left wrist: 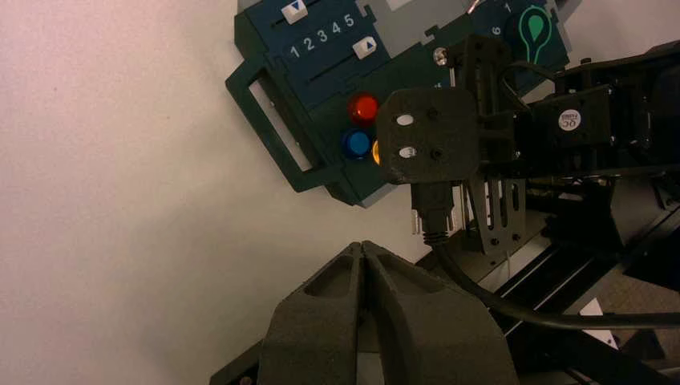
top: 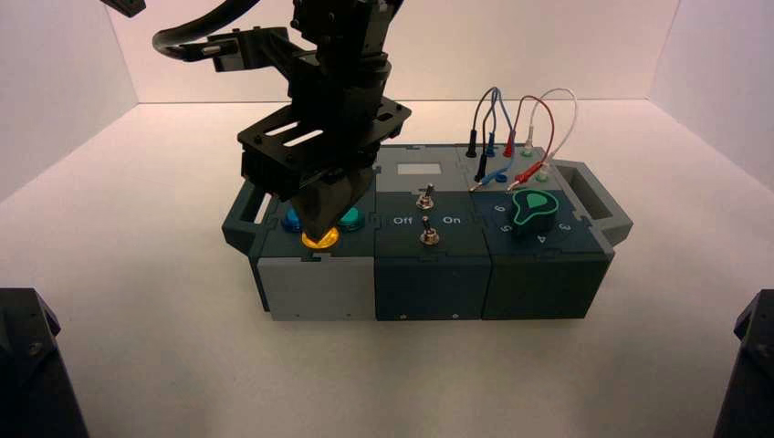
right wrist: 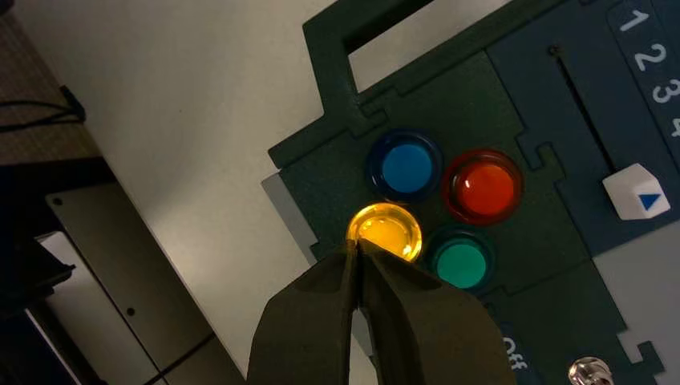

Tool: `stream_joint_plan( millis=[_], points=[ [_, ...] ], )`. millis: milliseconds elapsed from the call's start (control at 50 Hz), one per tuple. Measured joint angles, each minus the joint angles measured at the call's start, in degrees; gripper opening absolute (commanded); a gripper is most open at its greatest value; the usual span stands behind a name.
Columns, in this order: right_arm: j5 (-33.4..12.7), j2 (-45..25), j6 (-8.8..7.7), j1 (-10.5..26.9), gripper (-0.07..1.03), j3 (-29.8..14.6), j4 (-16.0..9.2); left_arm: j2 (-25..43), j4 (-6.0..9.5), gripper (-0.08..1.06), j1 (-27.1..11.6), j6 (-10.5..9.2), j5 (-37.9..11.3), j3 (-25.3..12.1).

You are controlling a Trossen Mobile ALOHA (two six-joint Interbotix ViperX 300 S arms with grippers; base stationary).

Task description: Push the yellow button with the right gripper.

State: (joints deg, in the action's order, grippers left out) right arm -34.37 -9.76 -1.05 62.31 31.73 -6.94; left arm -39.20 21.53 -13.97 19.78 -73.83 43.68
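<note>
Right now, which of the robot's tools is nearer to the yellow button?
The right. The right tool has its tips at the yellow button, over its edge; the left tool is farther off, over the table beside the box.

Bright, soft light fills the high view, strongest on the wall (top: 511, 55) behind the right gripper (top: 316, 239), which stands out almost black. Just beyond its tip, the yellow button (right wrist: 386, 232) catches glare along its rim. A faint, soft-edged shadow dims the table (left wrist: 160, 233) beside the left gripper (left wrist: 362, 244).
</note>
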Motion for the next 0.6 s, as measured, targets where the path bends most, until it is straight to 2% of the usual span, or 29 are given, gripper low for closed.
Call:
stream_joint_plan(
  millis=[160,320,480,600],
  points=[
    [-2.02,0.62,0.0,-0.88,-0.02,-0.18,1.05,0.0,0.0,-0.03,0.0,0.0,0.18,0.0],
    [-7.03,2.64,0.0,-0.88,-0.02,-1.85,2.29,-0.09,0.0,-0.03,0.0,-0.35,0.26,0.0],
    [-9.93,4.57,0.0,-0.97,-0.02,-2.99,3.78,-0.09,0.0,-0.03,0.0,-0.44,0.44,0.0],
    [-12.04,5.36,-0.09,-0.97,-0.02,-3.87,3.87,-0.26,0.0,-0.03,0.0,-0.44,0.44,0.09]
  ],
)
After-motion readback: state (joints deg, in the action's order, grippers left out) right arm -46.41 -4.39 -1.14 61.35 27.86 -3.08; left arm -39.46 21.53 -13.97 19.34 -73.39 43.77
